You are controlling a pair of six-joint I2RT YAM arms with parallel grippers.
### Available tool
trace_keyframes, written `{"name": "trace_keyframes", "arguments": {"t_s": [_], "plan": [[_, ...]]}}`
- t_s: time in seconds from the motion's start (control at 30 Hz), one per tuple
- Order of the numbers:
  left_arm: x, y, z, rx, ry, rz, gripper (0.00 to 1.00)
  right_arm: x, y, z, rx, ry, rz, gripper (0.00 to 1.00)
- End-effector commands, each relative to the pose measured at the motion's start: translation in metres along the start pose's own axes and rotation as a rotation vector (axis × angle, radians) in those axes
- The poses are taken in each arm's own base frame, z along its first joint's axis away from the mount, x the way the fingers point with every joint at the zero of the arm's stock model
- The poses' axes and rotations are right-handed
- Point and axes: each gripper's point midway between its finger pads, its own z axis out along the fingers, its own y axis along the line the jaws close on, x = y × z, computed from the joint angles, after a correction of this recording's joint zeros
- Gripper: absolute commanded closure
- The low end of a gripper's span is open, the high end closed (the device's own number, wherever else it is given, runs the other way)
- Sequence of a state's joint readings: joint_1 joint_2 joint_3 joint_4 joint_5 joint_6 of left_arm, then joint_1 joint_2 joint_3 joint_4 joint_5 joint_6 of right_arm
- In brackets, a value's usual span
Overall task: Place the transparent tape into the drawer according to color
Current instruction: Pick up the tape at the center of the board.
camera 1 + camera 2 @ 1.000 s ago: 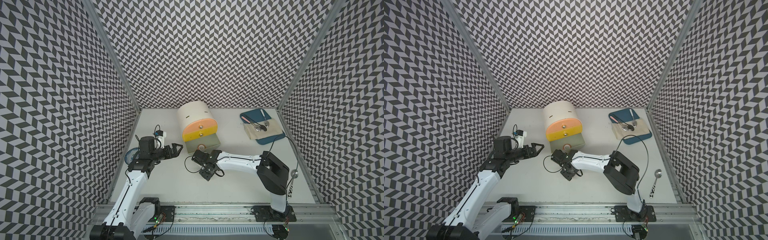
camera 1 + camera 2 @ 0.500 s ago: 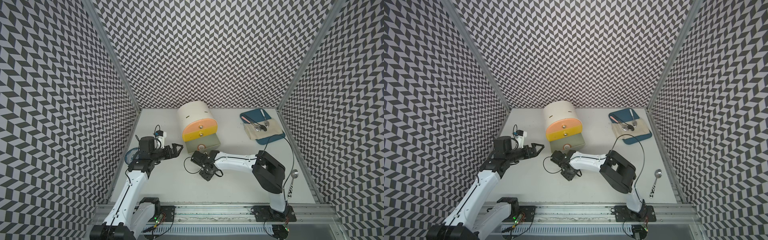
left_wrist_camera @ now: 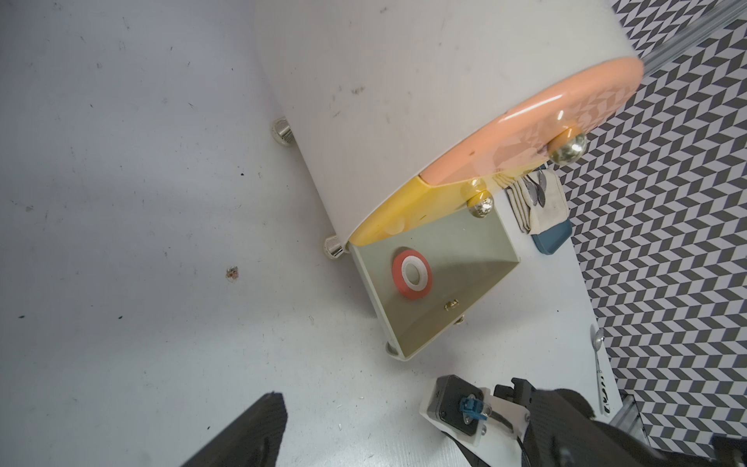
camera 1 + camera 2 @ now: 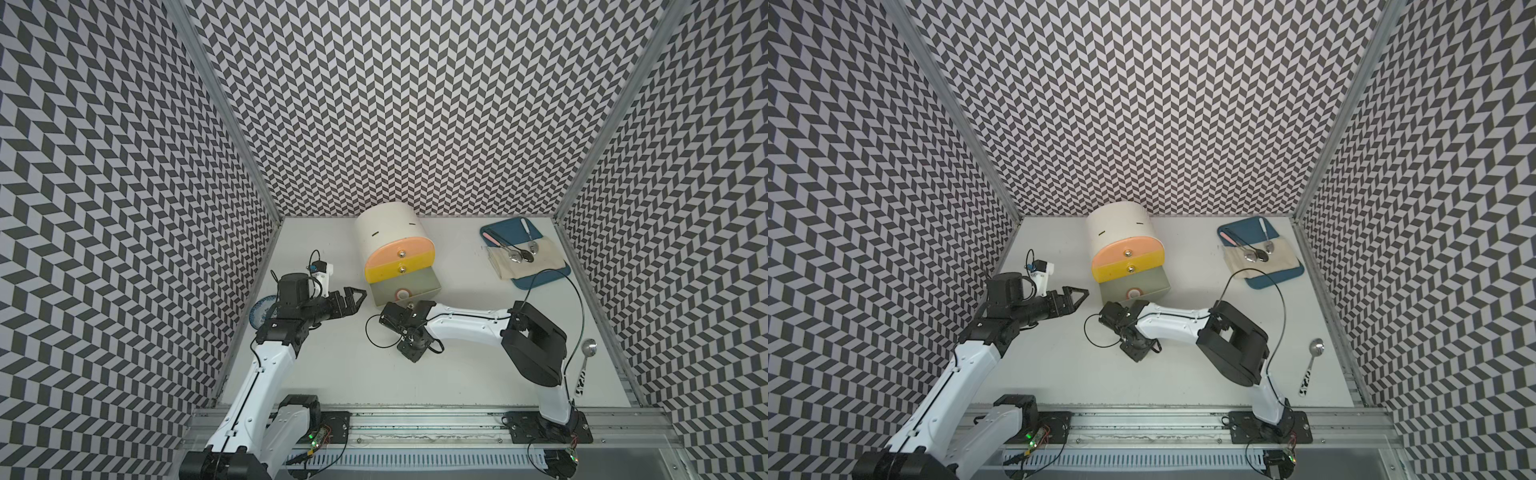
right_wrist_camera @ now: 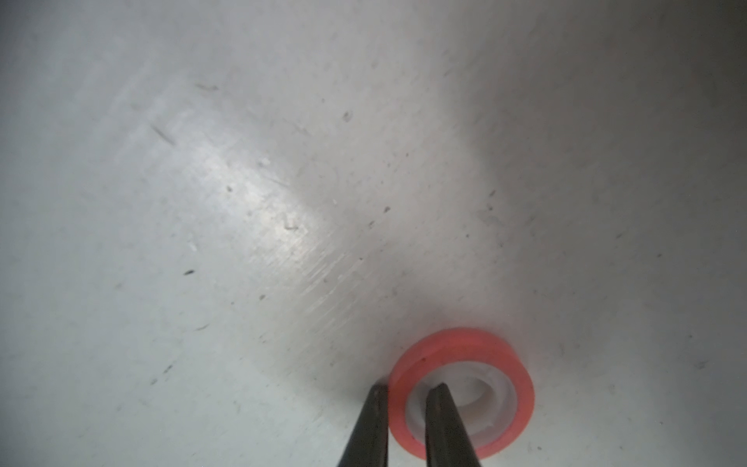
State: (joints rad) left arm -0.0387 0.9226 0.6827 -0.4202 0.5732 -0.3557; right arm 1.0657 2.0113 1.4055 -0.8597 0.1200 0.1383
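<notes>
tape roll (image 5: pixel 477 347), red-pink, in right claw (image 5: pixel 408 388) (one finger inside core)

Lab robot cell (chevron-patterned walls (image 4: pixel 395 104), mounting rail (image 4: pixel 415 415))

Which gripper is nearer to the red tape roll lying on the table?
Right. The right gripper is shut on the wall of the red tape roll, one finger inside its core. The left gripper hangs open beside the cabinet, apart from it.
</notes>
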Motion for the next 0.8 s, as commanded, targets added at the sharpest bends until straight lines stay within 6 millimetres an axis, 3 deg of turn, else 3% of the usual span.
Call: {"name": "trace_keyframes", "arguments": {"t_s": [0.0, 0.1, 0.3, 0.77], "plan": [[-0.003, -0.004, -0.003, 0.016, -0.017, 0.022, 0.00, 0.013, -0.003, 0.020, 0.035, 0.067, -0.013, 0.95], [-0.003, -0.003, -0.003, 0.014, -0.016, 0.020, 0.00, 0.010, -0.003, 0.018, 0.034, 0.058, -0.010, 1.00], [-0.004, -0.003, -0.003, 0.011, -0.017, 0.022, 0.00, -0.003, -0.006, 0.003, 0.011, -0.001, 0.017, 1.00], [-0.004, -0.003, -0.003, 0.009, -0.017, 0.020, 0.00, -0.030, -0.024, -0.059, -0.054, -0.180, 0.120, 1.00]]}}
